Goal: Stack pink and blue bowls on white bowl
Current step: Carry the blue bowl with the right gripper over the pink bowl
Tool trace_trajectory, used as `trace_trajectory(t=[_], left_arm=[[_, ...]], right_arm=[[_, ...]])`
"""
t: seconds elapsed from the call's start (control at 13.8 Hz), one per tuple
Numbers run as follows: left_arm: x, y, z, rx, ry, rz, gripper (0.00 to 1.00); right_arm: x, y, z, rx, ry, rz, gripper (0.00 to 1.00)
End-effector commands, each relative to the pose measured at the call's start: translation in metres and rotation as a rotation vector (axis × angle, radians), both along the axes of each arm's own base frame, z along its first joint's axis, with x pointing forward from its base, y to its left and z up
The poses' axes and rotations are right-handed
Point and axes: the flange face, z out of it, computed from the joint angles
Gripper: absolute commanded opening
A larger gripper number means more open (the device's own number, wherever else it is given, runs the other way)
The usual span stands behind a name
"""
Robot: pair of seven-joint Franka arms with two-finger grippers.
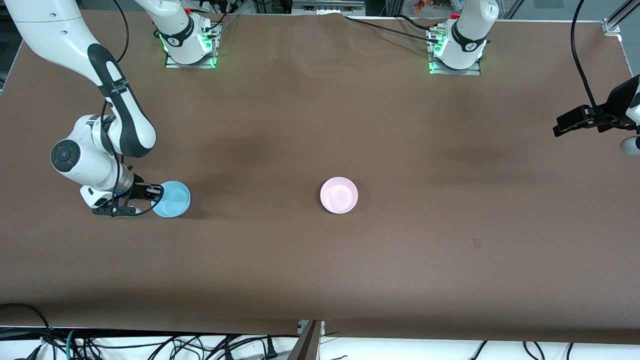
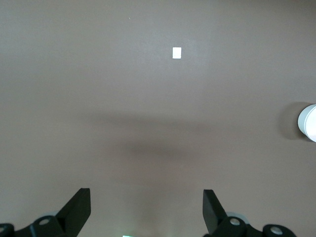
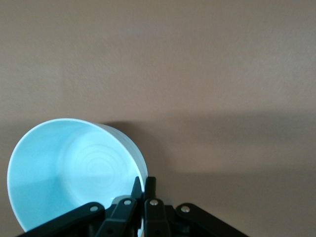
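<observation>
The light blue bowl [image 1: 172, 200] sits on the table toward the right arm's end. My right gripper [image 1: 158, 192] is shut on its rim, one finger inside the bowl and one outside; the right wrist view shows the bowl [image 3: 69, 168] and the pinching gripper [image 3: 144, 182]. The pink bowl [image 1: 339, 195] stands alone near the table's middle. The pink bowl shows at the edge of the left wrist view. My left gripper [image 1: 562, 127] waits above the left arm's end, open and holding nothing [image 2: 146, 197].
The brown table [image 1: 320, 270] carries a small white square mark [image 2: 177, 52] and a faint mark [image 1: 476, 243]. The arms' bases [image 1: 190, 47] stand along the edge farthest from the front camera. Cables hang off the nearest edge.
</observation>
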Motion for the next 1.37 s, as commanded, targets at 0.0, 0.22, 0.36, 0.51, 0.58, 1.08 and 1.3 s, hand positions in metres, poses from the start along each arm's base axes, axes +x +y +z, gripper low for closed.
trace_trajectory(t=[0.0, 0.22, 0.36, 0.51, 0.58, 1.08, 1.3], left_arm=[[0.003, -0.003, 0.005, 0.013, 0.002, -0.023, 1.0], [0.003, -0.003, 0.005, 0.013, 0.002, -0.022, 1.0], [0.003, -0.003, 0.005, 0.013, 0.002, -0.022, 1.0], [0.003, -0.003, 0.005, 0.013, 0.002, -0.022, 1.0], [0.003, -0.003, 0.005, 0.013, 0.002, -0.022, 1.0], [0.004, -0.003, 0.005, 0.013, 0.002, -0.023, 1.0], [0.003, -0.003, 0.005, 0.013, 0.004, -0.022, 1.0]], right_arm=[[0.012, 0.014, 0.045, 0.006, 0.012, 0.014, 0.0], [0.036, 0.082, 0.111, 0.008, 0.073, -0.014, 0.0], [0.04, 0.138, 0.144, 0.006, 0.087, -0.08, 0.0], [0.034, 0.193, 0.156, 0.012, 0.068, -0.099, 0.0], [0.027, 0.226, 0.156, 0.015, 0.064, -0.105, 0.0], [-0.015, 0.401, 0.13, 0.082, 0.013, -0.254, 0.0], [-0.03, 0.448, 0.117, 0.121, -0.017, -0.249, 0.0]])
